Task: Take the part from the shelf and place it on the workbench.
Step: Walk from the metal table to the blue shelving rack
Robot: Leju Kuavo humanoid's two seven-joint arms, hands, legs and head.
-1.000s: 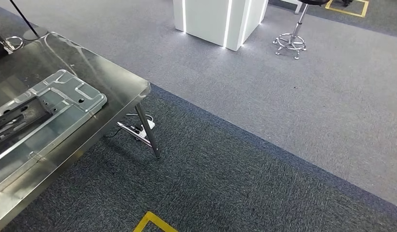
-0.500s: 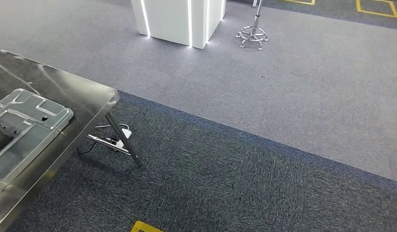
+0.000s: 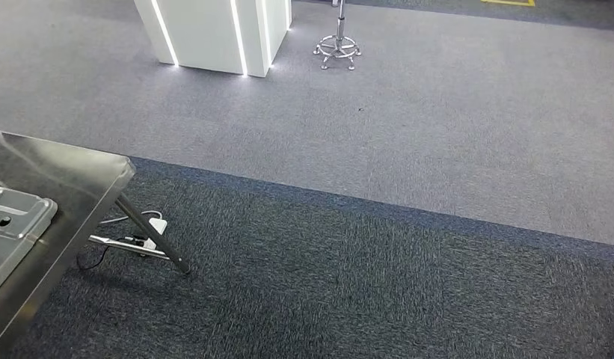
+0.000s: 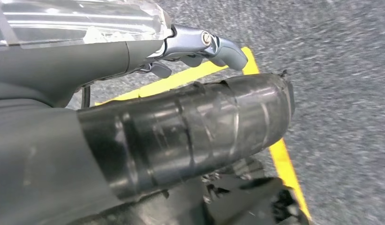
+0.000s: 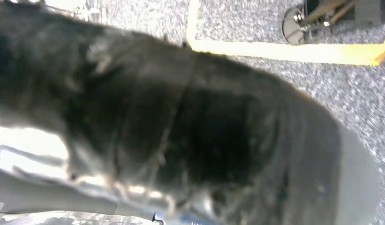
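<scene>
Head view: a flat silver stamped-metal part [image 3: 12,224] lies on the polished steel workbench surface [image 3: 79,176] at the left edge, near its corner. A white power strip [image 3: 150,228] lies on the grey carpet floor [image 3: 408,149] beneath. Left hand [image 4: 181,126] and right hand [image 5: 204,140]: finger state cannot be told; both hang above the carpet

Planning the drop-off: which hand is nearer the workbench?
Left, likely: the workbench lies on the robot's left; left hand and right hand both hang over carpet.
</scene>
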